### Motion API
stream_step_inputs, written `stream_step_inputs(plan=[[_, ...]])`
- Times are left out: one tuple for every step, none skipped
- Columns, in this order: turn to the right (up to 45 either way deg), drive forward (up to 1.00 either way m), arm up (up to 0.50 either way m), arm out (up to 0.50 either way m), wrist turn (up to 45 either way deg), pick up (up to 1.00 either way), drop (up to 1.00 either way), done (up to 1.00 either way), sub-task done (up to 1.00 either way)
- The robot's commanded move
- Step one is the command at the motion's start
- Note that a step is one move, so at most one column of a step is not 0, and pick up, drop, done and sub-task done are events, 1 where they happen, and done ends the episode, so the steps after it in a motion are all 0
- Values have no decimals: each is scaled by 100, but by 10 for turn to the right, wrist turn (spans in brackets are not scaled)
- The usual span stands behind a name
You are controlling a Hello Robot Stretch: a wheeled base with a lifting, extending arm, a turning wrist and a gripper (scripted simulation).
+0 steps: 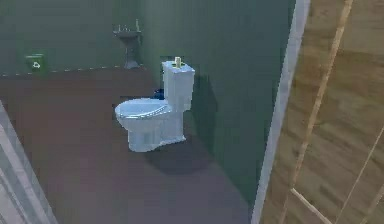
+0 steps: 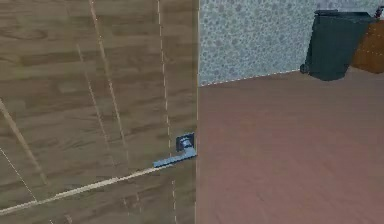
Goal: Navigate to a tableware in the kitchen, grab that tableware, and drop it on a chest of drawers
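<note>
In the arm side view a wooden door [image 2: 90,100] stands closest to me and takes up the left half. Its metal lever handle [image 2: 176,154] sits low near the door's right edge. Past that edge a reddish floor [image 2: 290,140] runs back to a speckled wall [image 2: 250,40]. A dark wheeled bin [image 2: 335,42] stands against that wall, and just beside it, at the picture's right edge, is a strip of something wooden [image 2: 373,45].

In the forward view the same kind of wooden panel [image 1: 340,120] fills the right side, with a pale frame [image 1: 282,100] slanting along it. Through the opening a dark brown floor [image 1: 70,140] spreads out. On it stands a white toilet [image 1: 155,112], its tank backed against a green wall [image 1: 235,70]. A small yellow thing [image 1: 178,62] rests on top of the tank, and a bit of blue [image 1: 158,96] shows behind the seat. At the far wall a small sink [image 1: 127,38] is mounted, and to its left a little green box [image 1: 36,63] sits at floor level.

I cannot tell how my claw stands, and I cannot tell where the tableware is.
</note>
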Motion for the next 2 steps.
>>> stream_step_inputs(plan=[[0, 80, 0, 0, 0, 0, 0, 0, 0], [-450, 0, 0, 0, 0, 0, 0, 0, 0]])
